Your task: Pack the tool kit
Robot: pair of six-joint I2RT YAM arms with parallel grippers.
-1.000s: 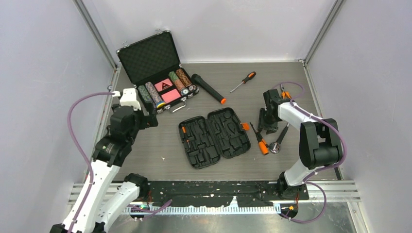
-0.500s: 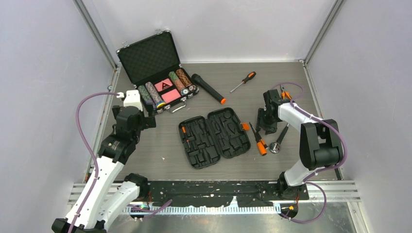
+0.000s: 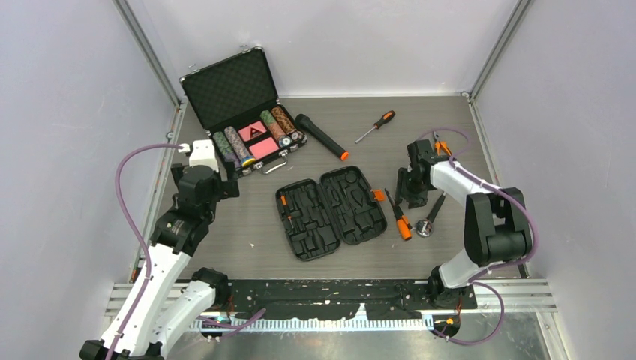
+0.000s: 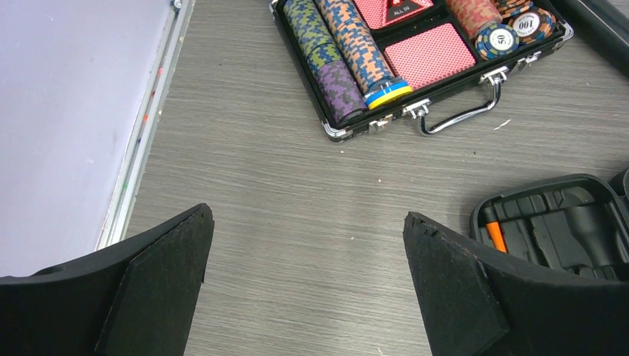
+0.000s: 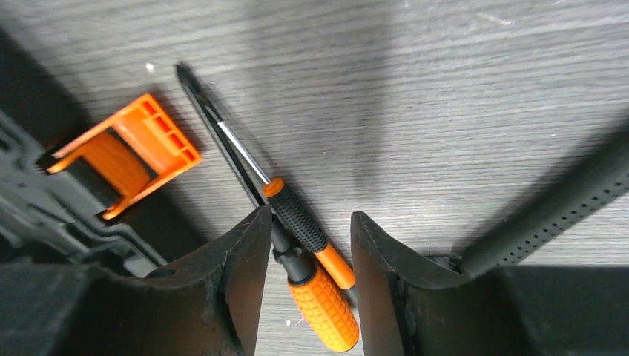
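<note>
The tool kit case [image 3: 330,212] lies open mid-table, its orange latch [image 3: 379,195] on the right side. My right gripper [image 3: 407,196] hangs low just right of it, open, its jaws straddling two screwdrivers lying side by side on the table: a thin one with a black knurled grip [image 5: 304,221] and a thicker one with an orange handle [image 5: 324,308]. The latch [image 5: 126,159] shows at the left of the right wrist view. Another orange-and-black screwdriver [image 3: 376,126] lies further back. My left gripper [image 4: 308,222] is wide open over bare table, left of the case [image 4: 564,222].
An open poker chip case [image 3: 240,112] stands at the back left, with a black flashlight [image 3: 321,136] beside it. A black-handled metal scoop lies right of the screwdrivers. Orange-handled pliers [image 3: 440,145] sit behind the right arm. Walls enclose three sides.
The right jaws have spread a little around the two screwdrivers. The left arm has drawn back slightly towards the left, still wide open.
</note>
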